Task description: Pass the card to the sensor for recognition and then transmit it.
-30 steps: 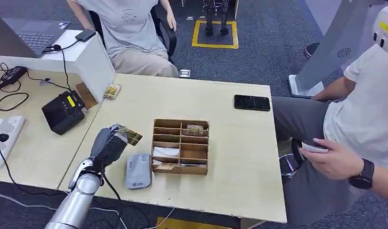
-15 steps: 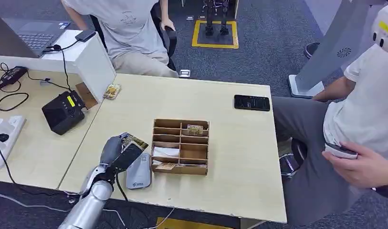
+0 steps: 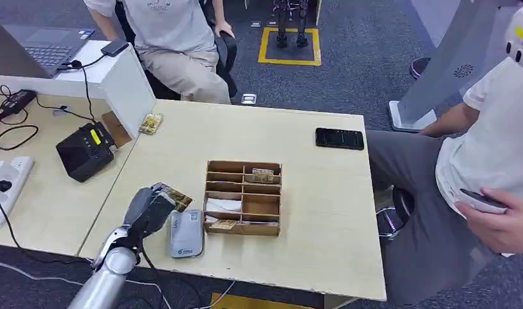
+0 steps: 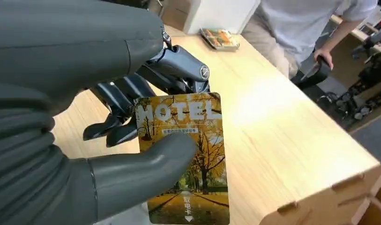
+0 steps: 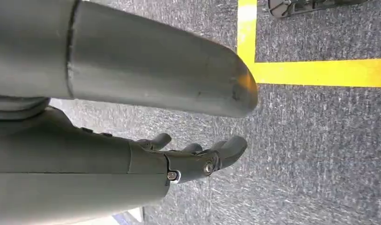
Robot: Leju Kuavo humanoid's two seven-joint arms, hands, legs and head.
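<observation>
A: Where's the card?

B: Pinched between thumb and fingers of the left robot hand, at the desk's near left edge.

A: And the sensor?

B: Just right of that hand, nearly under the card, whose long axis points near-right. The right robot hand hangs holding nothing, fingers loosely curled.

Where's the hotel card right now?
Head view: the hotel card is held in the left hand, just above the grey card reader's left edge, left of the wooden organizer.

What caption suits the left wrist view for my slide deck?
Left robot hand pinches a yellow hotel key card above the wooden table.
</observation>
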